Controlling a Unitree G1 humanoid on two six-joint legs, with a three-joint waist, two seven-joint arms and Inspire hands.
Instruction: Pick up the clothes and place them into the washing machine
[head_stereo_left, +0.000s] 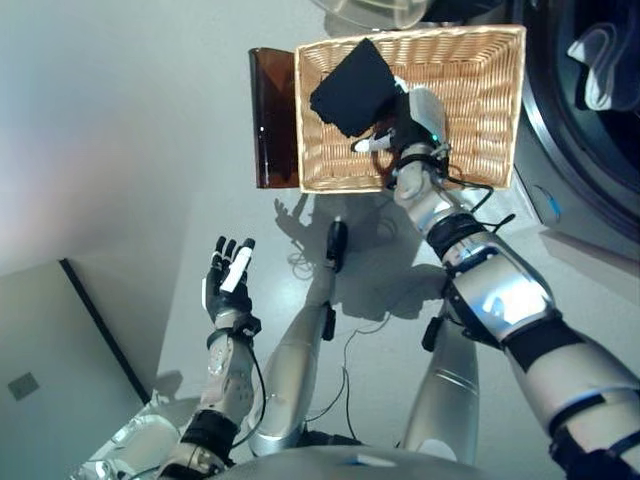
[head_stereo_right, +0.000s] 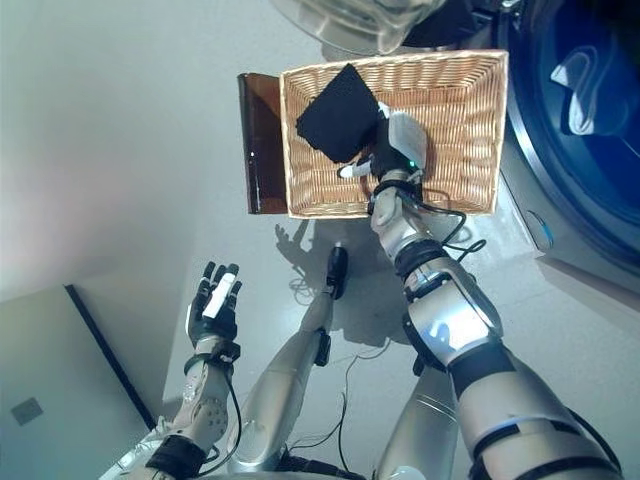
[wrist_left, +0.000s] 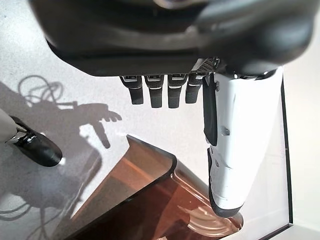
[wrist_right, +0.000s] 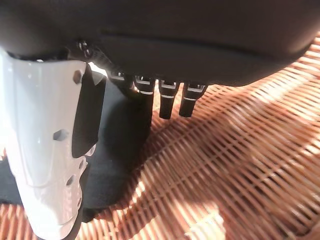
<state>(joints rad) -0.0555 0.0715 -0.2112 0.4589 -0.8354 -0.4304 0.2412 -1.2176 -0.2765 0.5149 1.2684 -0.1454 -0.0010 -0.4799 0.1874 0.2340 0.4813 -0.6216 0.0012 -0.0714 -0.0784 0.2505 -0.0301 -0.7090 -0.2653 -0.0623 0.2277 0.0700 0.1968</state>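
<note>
A black cloth (head_stereo_left: 352, 88) lies in the far left part of the shallow wicker basket (head_stereo_left: 480, 110). My right hand (head_stereo_left: 415, 125) is inside the basket at the cloth's near corner. In the right wrist view its fingers are straight over the black cloth (wrist_right: 120, 150) and the white-covered thumb (wrist_right: 45, 150) stands apart from them, so the hand is open. My left hand (head_stereo_left: 228, 285) is open and empty, held over the floor well short of the basket. The washing machine (head_stereo_left: 590, 150) stands at the right with a white cloth (head_stereo_left: 600, 65) in its drum.
The basket rests on a low dark brown box (head_stereo_left: 272, 120), which also shows in the left wrist view (wrist_left: 150, 200). A clear rounded part (head_stereo_left: 370, 10) shows at the far edge above the basket. Grey floor lies to the left.
</note>
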